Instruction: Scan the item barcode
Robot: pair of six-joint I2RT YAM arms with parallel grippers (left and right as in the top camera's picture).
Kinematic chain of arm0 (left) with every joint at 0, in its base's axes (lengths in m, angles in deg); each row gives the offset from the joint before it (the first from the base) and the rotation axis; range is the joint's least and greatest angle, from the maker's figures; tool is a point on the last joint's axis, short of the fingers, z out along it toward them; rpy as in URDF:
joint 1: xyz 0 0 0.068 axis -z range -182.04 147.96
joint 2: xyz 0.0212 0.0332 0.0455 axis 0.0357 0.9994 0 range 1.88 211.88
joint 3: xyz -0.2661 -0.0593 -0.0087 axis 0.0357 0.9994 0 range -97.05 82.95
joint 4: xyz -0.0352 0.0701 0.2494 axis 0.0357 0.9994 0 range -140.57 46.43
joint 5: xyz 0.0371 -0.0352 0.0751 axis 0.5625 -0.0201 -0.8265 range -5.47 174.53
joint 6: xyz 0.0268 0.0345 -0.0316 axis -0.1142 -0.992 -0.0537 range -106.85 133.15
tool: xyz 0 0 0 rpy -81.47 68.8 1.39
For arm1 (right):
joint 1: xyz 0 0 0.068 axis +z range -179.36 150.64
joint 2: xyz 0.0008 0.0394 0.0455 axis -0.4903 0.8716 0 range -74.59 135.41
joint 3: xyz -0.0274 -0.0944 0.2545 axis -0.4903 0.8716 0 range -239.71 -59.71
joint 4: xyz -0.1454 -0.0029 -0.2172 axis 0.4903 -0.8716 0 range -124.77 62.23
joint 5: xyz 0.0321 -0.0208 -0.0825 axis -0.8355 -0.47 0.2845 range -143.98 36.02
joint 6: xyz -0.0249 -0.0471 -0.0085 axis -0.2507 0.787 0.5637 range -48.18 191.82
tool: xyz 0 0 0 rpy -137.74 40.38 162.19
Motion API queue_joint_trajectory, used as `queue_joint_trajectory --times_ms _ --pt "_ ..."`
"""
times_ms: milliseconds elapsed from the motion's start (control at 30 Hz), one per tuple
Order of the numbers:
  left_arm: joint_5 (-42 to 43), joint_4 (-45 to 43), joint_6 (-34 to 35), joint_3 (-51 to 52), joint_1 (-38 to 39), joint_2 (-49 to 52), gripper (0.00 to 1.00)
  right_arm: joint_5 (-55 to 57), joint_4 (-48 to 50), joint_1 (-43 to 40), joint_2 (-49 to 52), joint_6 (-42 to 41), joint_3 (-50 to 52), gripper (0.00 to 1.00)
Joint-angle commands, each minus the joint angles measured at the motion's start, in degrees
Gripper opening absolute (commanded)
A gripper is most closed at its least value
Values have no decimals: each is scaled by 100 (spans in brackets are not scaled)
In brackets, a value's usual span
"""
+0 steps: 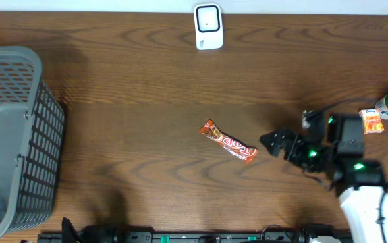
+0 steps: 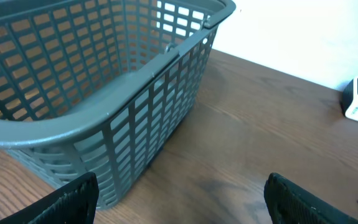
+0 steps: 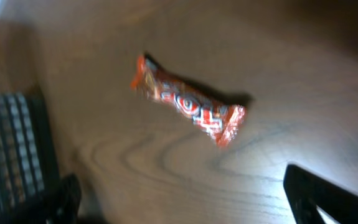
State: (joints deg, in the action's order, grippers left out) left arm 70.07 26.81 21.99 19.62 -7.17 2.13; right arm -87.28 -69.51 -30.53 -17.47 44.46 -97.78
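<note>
Red-orange candy bar [image 1: 229,142] lies flat on the wooden table [image 1: 146,81] — right gripper [image 1: 274,143] just beside one end, jaws spread wide, gripping nothing; left gripper [image 2: 182,202] gapes wide too, near the grey basket [image 2: 104,93]

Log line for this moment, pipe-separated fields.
snack bar: lying on table, unheld | right fingers: open, near bar | left fingers: open, beside basket | scanner: untouched
</note>
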Motion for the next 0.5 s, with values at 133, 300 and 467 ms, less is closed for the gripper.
queue_joint_trajectory --times_ms 133,300,467 --pt "33 -7 4 0 17 -7 85 -570 1438 345 560 -890 1379 96" --pt "33 -7 4 0 17 -7 85 -378 1899 605 1309 -883 1392 97" --pt "33 -7 4 0 17 -7 85 -55 2575 872 2120 -933 1392 97"
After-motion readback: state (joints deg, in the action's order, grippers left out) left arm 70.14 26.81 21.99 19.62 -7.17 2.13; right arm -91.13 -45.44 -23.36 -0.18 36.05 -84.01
